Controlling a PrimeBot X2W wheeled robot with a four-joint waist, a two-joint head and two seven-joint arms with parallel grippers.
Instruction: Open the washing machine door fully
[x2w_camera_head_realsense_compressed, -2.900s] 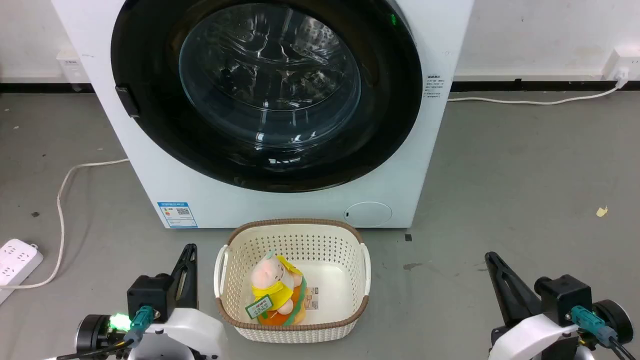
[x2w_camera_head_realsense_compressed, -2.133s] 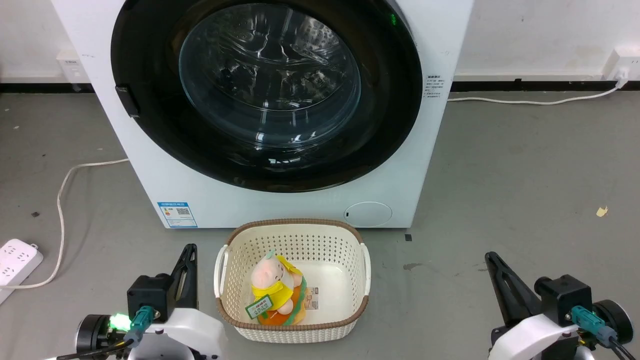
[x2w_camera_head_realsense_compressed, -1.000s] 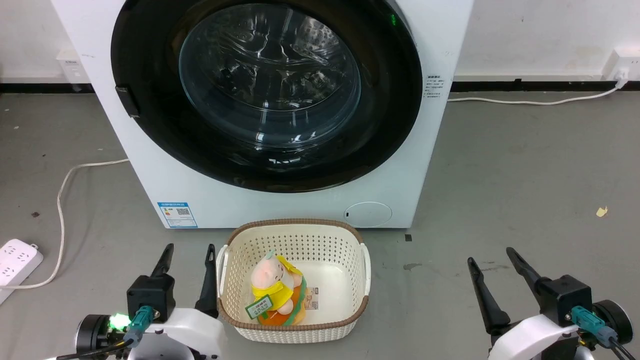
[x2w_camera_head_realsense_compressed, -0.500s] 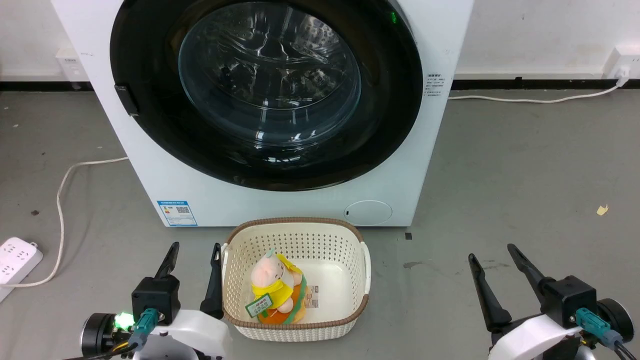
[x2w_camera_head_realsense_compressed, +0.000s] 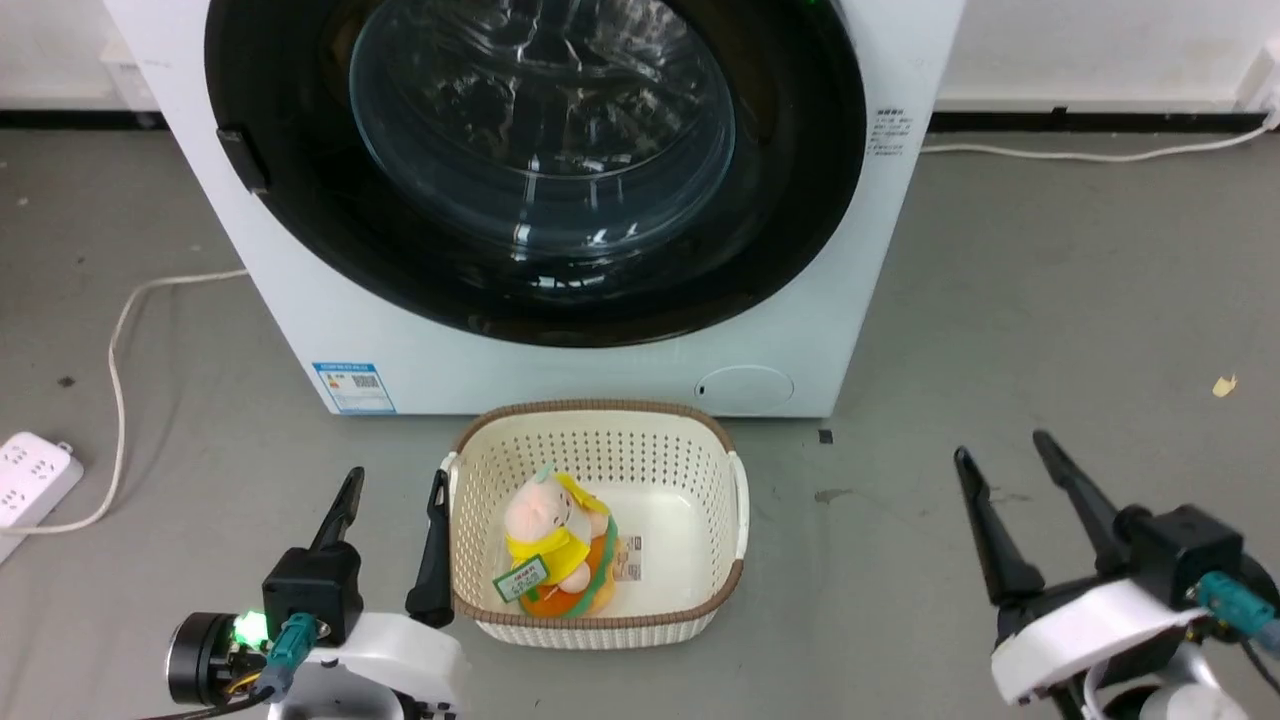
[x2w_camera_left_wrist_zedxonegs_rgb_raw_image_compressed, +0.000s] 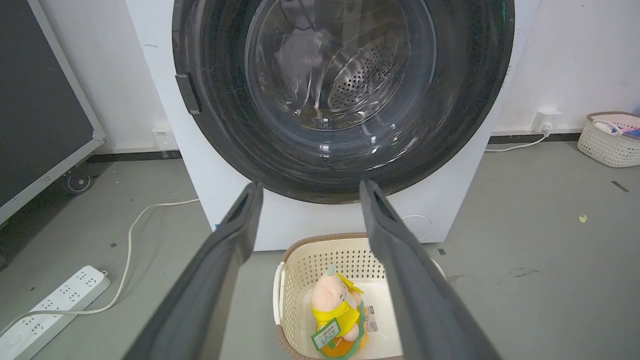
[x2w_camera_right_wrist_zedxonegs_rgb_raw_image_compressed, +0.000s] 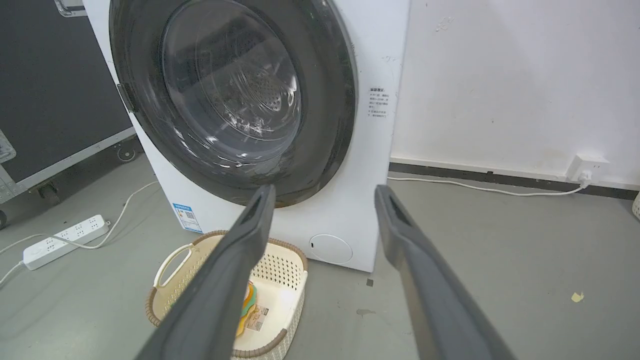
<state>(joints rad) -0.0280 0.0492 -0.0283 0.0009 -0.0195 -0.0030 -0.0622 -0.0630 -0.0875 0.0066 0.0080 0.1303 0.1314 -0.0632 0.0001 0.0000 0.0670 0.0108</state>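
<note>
The washing machine door (x2w_camera_head_realsense_compressed: 790, 210) is a big glossy black ring with a clear glass bowl centre, lying flat against the white machine front (x2w_camera_head_realsense_compressed: 300, 290), also seen as door (x2w_camera_left_wrist_zedxonegs_rgb_raw_image_compressed: 480, 100) and door (x2w_camera_right_wrist_zedxonegs_rgb_raw_image_compressed: 330, 120). A small black latch block (x2w_camera_head_realsense_compressed: 232, 160) sits on its left rim. My left gripper (x2w_camera_head_realsense_compressed: 395, 482) hovers open low at the lower left, beside the basket. Open too, my right gripper (x2w_camera_head_realsense_compressed: 1000, 445) is at the lower right over the floor. Both are well short of the door and hold nothing.
A cream perforated basket (x2w_camera_head_realsense_compressed: 720, 590) with a plush toy (x2w_camera_head_realsense_compressed: 550, 545) stands on the floor right before the machine. A small round white flap (x2w_camera_head_realsense_compressed: 745, 385) is low on the machine front. A white power strip (x2w_camera_head_realsense_compressed: 30, 480) and cable (x2w_camera_head_realsense_compressed: 115, 350) lie left.
Both grippers went from shut to open about a second ago. Since then the head camera has tilted and moved closer, and both grippers have barely moved.
</note>
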